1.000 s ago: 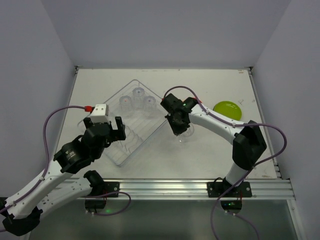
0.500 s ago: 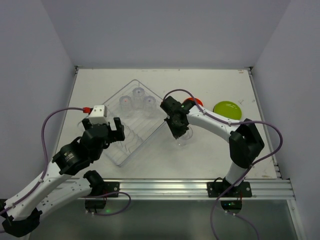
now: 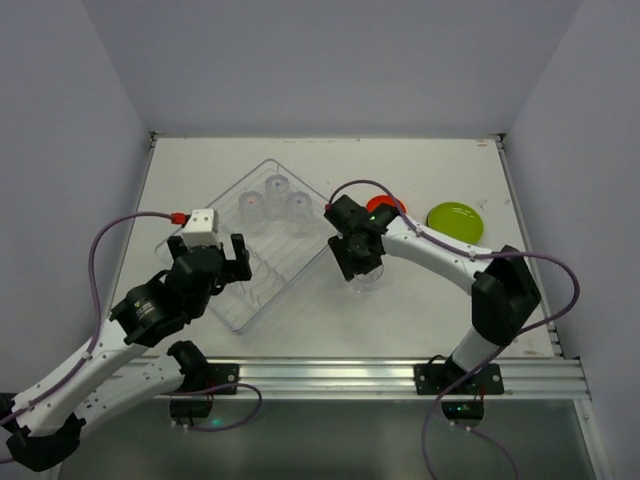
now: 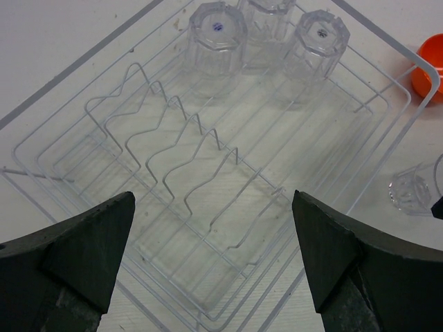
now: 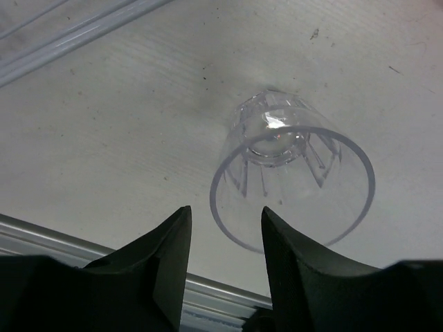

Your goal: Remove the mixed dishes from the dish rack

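A white worktop, faintly scuffed and speckled with small dark marks, fills the middle of the top view. Plain pale lilac walls close it in at 9, 12 and 3 o'clock. An aluminium rail edges it at 6 o'clock. The light is soft and even, with faint shadows.

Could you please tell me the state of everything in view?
Large see-through wire dish rack: holds only three tumblers.
Three small clear tumblers: upside down at the rack's far end.
Fourth clear tumbler: upright on the table, outside the rack.
Glossy orange-red bowl: on table beside rack.
Round lime-green plate: flat on table.
Left gripper: open, over rack.
Right gripper: open, over fourth tumbler.
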Controlling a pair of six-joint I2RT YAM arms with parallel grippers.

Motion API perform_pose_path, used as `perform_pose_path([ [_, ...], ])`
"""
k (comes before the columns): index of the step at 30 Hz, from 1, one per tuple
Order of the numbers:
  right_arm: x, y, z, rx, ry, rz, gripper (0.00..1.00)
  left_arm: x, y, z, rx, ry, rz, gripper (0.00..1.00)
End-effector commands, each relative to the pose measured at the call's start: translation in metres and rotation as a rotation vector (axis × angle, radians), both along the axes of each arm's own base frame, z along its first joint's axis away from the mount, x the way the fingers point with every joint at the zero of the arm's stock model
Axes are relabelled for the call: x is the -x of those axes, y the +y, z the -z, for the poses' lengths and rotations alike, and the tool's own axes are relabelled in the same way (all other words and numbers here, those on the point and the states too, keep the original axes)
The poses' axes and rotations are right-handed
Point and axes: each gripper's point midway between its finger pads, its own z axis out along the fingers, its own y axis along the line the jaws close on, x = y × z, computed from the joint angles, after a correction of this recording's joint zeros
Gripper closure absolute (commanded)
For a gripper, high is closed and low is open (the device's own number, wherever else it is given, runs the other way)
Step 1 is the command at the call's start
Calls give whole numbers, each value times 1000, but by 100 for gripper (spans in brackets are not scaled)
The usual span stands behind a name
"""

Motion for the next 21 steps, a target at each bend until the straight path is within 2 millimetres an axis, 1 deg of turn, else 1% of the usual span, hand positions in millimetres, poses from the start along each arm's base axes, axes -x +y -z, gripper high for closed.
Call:
perform_pose_path([
  [1,0,-7,-44,-60,-118,30,52,-6,4,-4,-8,-18,-50,0],
  [2,2,-11,-52,-69,-134,36,51,-7,5,1,-33,5,-64,0],
  [3,5,-14,-74,-119,-185,38,50,-9,8,-3,-16,1,-108,0],
  [4,7,-17,-83,-143,-209,41,47,-8,11,5,-52,41,-136,0],
  [5,8,-19,-93,-168,-237,45,45,-10,12,6,-61,52,-156,0],
  [6,11,-23,-112,-215,-289,46,43,-14,10,-4,-35,44,-182,0],
  [7,9,-24,-119,-239,-325,44,26,-17,7,2,-68,78,-195,0],
  [9,7,-25,-131,-288,-392,47,10,-25,-2,-3,-60,92,-206,0],
  [10,-2,-26,-150,-339,-486,62,2,-35,-7,-8,-65,102,-221,0],
  [11,-5,-29,-147,-342,-517,72,1,-41,-10,-10,-65,109,-230,0],
  [12,-8,-30,-151,-362,-554,89,1,-47,-16,-10,-62,127,-211,0],
  [13,-16,-37,-155,-360,-617,140,1,-60,-15,-4,-79,159,-224,0],
  [14,-21,-40,-155,-391,-674,177,1,-73,-23,-12,-39,147,-201,0],
  [15,-25,-46,-153,-384,-704,214,1,-79,-33,-9,-26,185,-129,0],
  [16,-29,-56,-148,-367,-742,272,1,-96,-28,-4,-21,204,-147,0],
  [17,-31,-62,-146,-354,-756,303,1,-104,-31,-9,-11,203,-128,0],
  [18,-32,-66,-143,-341,-767,322,1,-110,-32,-9,-30,213,-102,0],
  [19,-32,-72,-137,-322,-774,350,1,-121,-31,1,-59,243,-111,0],
  [20,-34,-78,-136,-307,-792,377,1,-129,-33,-4,-79,238,-90,0],
  [21,-34,-78,-134,-309,-792,376,1,-135,-36,-2,-89,250,-70,0],
])
